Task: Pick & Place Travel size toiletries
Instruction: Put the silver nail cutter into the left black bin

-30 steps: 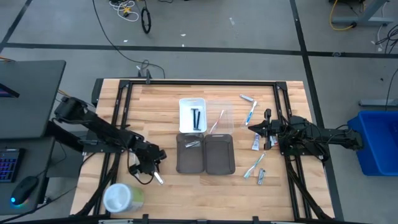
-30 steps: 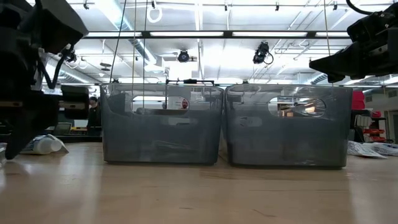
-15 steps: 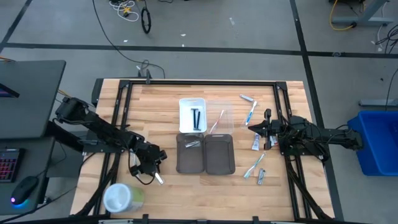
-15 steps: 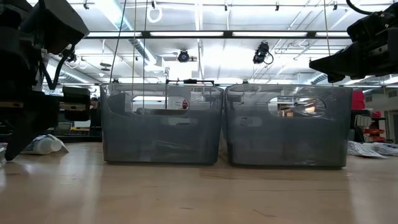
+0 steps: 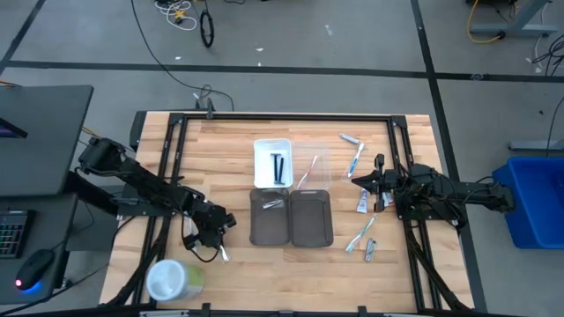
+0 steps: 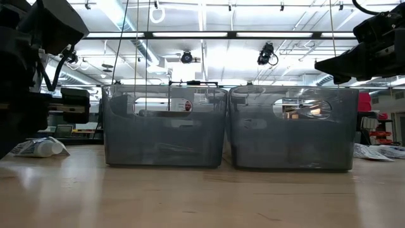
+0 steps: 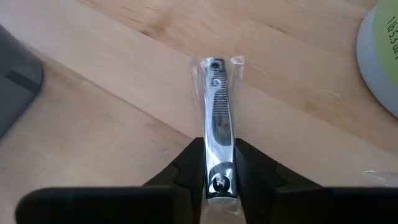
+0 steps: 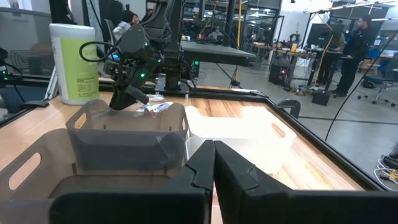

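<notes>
Gripping a wrapped clipper (image 7: 216,118) on the table (image 7: 124,74), our left gripper (image 7: 219,163) clamps its near end, long axis running straight out beyond the fingertips; right gripper (image 8: 214,163) closed, empty.

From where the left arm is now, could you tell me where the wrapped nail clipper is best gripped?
Across its narrow metal body near the rear end, coming in along its length. The nail clipper lies flat on the table, long and slim, and the left gripper already has a finger on each long side there.
</notes>
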